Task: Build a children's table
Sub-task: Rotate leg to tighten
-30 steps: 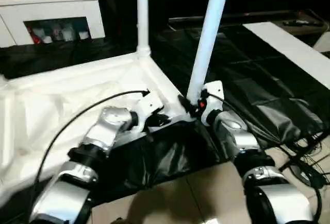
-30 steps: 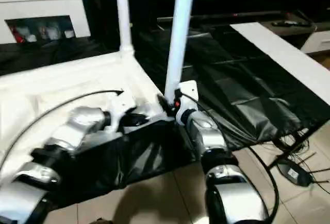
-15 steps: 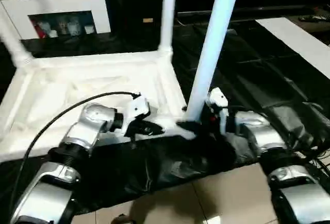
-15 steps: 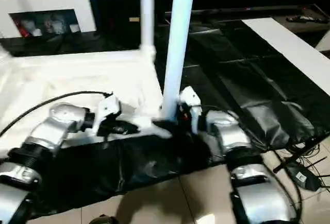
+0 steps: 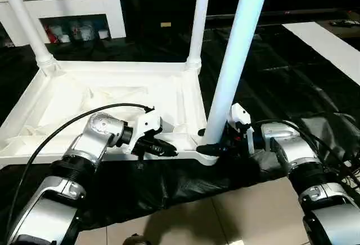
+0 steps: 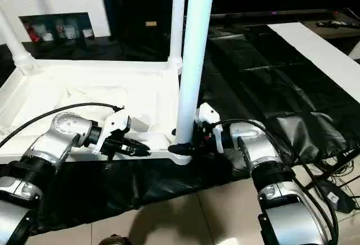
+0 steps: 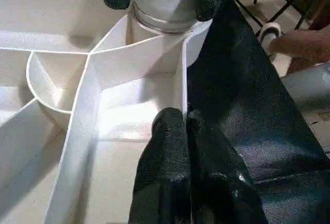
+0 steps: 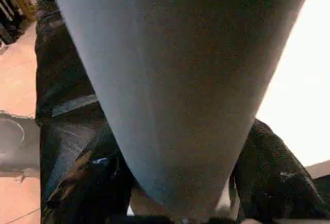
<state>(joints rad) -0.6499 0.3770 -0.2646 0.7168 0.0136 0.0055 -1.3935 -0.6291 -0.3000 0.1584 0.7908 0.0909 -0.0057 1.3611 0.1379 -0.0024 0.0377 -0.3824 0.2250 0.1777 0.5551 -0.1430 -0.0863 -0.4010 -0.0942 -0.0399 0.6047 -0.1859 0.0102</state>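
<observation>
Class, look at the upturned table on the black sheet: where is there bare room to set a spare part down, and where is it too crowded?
Free: the black sheet right of the table, up to the white board, and the underside's middle between the two far legs. Crowded: the near right corner, where the left gripper pinches the rim and the right gripper clasps the near leg.

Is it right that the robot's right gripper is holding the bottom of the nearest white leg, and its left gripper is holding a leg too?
Not quite. The right gripper does hold the nearest leg at its base, but the left gripper is not on a leg. The left wrist view shows its fingers shut on the thin rim of the upturned tabletop, beside that leg's socket.
</observation>
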